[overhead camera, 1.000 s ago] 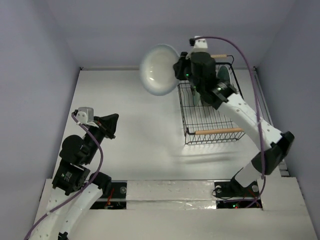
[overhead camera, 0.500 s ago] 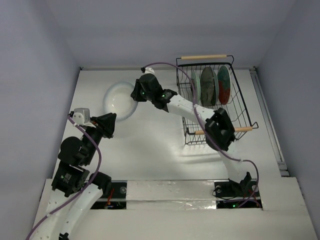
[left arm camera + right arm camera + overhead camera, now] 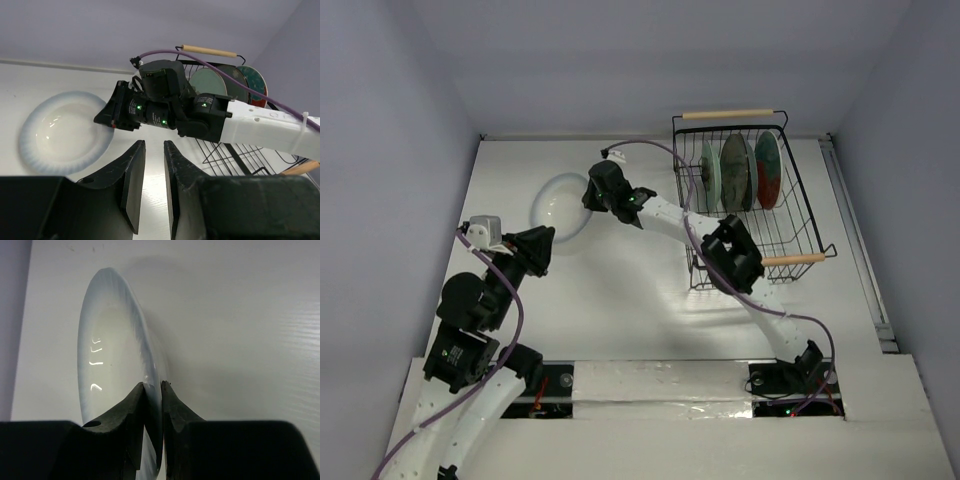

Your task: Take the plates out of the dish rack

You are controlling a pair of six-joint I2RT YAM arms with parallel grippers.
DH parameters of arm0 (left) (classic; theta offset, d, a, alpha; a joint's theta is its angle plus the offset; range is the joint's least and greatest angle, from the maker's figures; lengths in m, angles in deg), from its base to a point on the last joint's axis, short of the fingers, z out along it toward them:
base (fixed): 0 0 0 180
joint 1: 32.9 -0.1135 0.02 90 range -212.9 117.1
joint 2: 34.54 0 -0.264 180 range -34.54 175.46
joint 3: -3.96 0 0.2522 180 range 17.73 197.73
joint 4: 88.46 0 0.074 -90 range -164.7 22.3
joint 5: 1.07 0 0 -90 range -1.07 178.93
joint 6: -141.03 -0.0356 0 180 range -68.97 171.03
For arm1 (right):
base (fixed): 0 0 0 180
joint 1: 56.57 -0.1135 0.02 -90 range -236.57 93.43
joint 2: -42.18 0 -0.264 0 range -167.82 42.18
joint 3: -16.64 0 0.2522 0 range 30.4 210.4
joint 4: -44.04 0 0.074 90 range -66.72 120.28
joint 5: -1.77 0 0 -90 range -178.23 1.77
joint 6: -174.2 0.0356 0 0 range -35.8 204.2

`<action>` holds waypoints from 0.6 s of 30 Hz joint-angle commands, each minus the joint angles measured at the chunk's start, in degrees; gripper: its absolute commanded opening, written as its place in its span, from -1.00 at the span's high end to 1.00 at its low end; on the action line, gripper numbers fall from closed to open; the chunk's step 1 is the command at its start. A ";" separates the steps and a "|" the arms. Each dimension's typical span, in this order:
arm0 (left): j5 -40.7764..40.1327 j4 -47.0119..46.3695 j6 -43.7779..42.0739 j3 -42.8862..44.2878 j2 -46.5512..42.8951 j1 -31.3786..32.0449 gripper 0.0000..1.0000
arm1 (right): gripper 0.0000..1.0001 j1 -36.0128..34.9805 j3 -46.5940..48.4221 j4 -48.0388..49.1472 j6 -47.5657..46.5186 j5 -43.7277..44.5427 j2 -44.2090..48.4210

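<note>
Nearest, at about 8 o'clock on the white table, the left gripper is held above the surface; its fingers are seen slightly apart with nothing between them. Just beyond it, toward 10 o'clock, the plain white plate is shown low at the table, hollow side up; whether it fully rests there cannot be told. Its 3 o'clock rim is clamped between the fingers of the right gripper, the arm being stretched across from the near right. In the right wrist view the plate is seen edge-on, pinched by both fingers. Farthest, at 2 o'clock, the black wire dish rack is shown with three plates upright on edge in its far half: pale green plate, dark grey plate, red-rimmed plate.
</note>
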 commanded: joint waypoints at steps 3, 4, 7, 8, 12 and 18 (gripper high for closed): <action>1.25 -2.88 0.19 0.72 0.89 -0.19 0.60 | 1.00 -0.26 1.72 7.87 2.62 0.11 2.41; 1.25 -2.79 0.10 0.72 0.89 -0.19 0.60 | 1.00 -0.26 0.06 8.30 2.79 0.20 2.58; 1.42 -2.97 0.19 0.63 0.89 -0.19 0.59 | 0.81 -0.26 -2.50 8.66 3.67 0.72 3.46; 1.42 -2.88 0.19 0.63 0.89 -0.19 0.58 | 0.74 -0.26 -4.77 8.92 3.76 1.16 3.90; 1.60 -2.88 0.10 0.63 0.80 -0.19 0.56 | 0.48 -0.26 -12.33 11.64 4.11 2.92 7.32; 1.78 -2.97 0.10 0.54 0.80 -0.19 0.53 | 0.16 -0.26 -22.09 15.25 4.12 4.60 12.95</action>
